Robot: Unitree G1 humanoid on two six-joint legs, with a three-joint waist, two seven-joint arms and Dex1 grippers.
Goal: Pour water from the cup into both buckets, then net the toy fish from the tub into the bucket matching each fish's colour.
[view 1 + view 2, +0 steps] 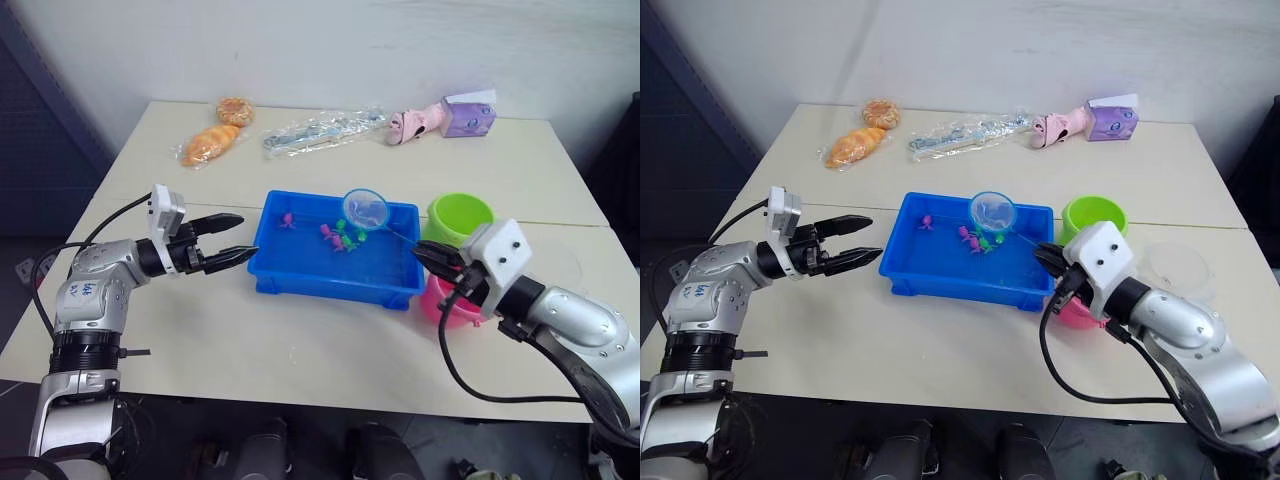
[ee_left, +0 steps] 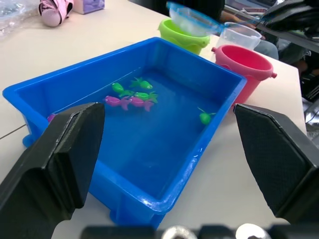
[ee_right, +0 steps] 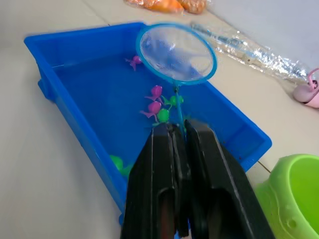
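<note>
left gripper [image 1: 232,240] hovering with jaws spread and empty, just beside the tub's [image 1: 300,283] left wall; best kept there, ready to steady it. toy fish [image 1: 338,236] clustered mid-tub in the water, one pink one apart toward the far left corner. net [image 1: 366,209] raised over the tub, handle pinched in the right gripper [image 1: 432,256]; next, probably a low tilt under one fish. green bucket [image 1: 461,218] and pink bucket [image 1: 446,302] just beside the tub's right end, cup [image 1: 1177,268] to their right. snack bags [image 1: 214,135] far off, no obstacle.
</note>
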